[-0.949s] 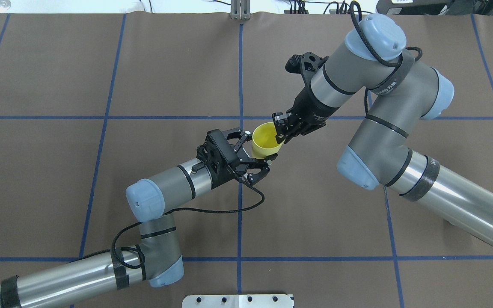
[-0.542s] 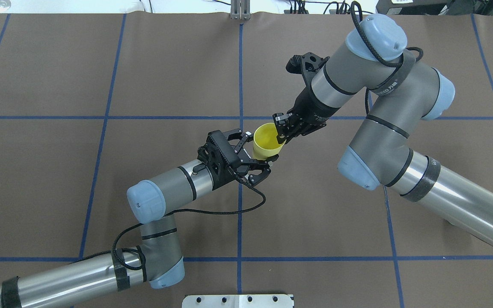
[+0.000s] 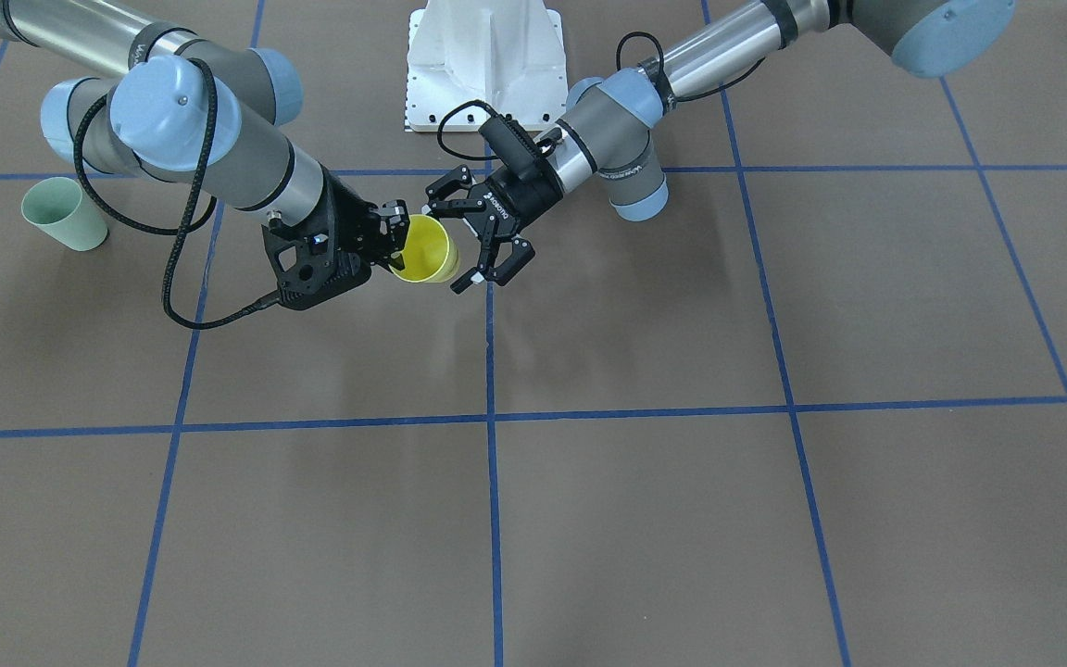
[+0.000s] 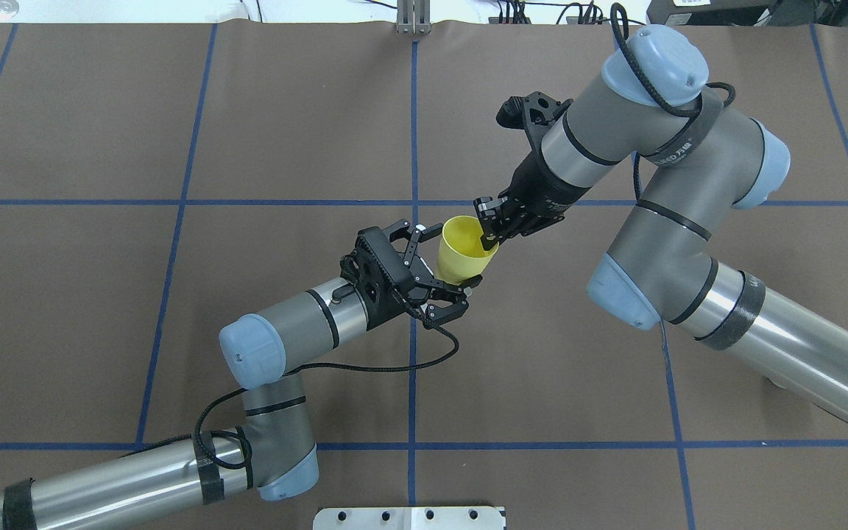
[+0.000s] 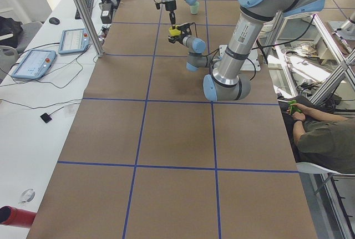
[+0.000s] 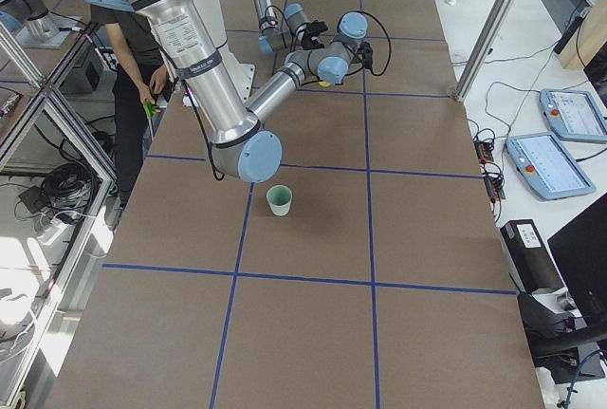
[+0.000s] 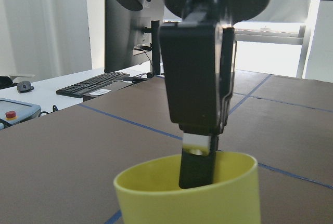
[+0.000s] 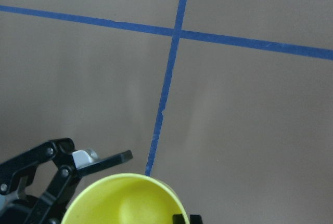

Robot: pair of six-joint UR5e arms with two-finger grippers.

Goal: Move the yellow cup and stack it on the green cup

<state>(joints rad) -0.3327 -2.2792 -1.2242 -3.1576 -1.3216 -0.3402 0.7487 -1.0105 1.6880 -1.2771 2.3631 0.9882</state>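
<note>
Moved: right gripper (image 4: 486, 230) and yellow cup (image 4: 463, 254) edged right | right gripper clenched on rim, one finger inside; left gripper (image 4: 444, 266) splayed about the base, released | cup aloft mid-table; green cup (image 3: 63, 216) well off right | likely light, stiff, slick; pinch rim firmly

Hidden and cropped parts around the held cup

In the left wrist view the bottom edge cuts the yellow cup (image 7: 190, 195), so only its rim and upper wall show. The tip of the inner finger of the right gripper (image 7: 200, 156) disappears behind the near wall. From overhead, the lower finger of the left gripper (image 4: 444, 259) covers the cup's base, and I cannot tell if its fingers touch the wall. The right wrist view cuts the cup at the bottom edge and the left gripper at the left and bottom edges. In both side views the grippers are too small to judge. The exterior right view hides the yellow cup behind the arms, and in the exterior left view the green cup (image 5: 194, 9) is a tiny pale spot.
</note>
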